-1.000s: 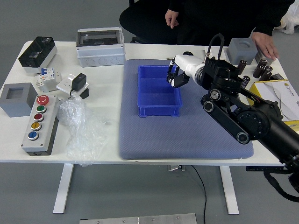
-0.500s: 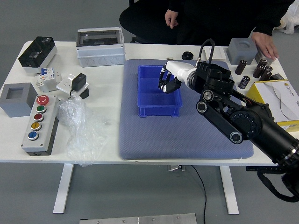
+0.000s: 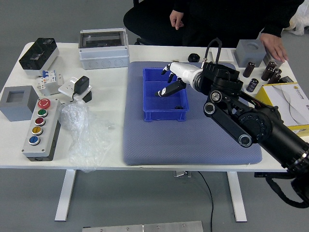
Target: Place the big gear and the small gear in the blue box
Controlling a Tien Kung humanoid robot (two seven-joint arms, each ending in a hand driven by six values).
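Head view shows the robot's right hand (image 3: 187,76) over the blue box (image 3: 164,115), fingers parted and empty — the small gear (image 3: 179,107) inside near its near right corner, the big gear (image 3: 194,58) beyond its far right corner.

The right hand (image 3: 185,73) has opened, leaving 1 small gear (image 3: 179,107) in the blue box (image 3: 164,115).

Counter (image 3: 113,79): white
Mat (image 3: 193,147): blue-grey, under the blue box (image 3: 164,115)
Left: button panel (image 3: 47,129), clear plastic (image 3: 83,140)
Far edge: grey case (image 3: 104,54)
Right: yellow-edged box (image 3: 300,128)
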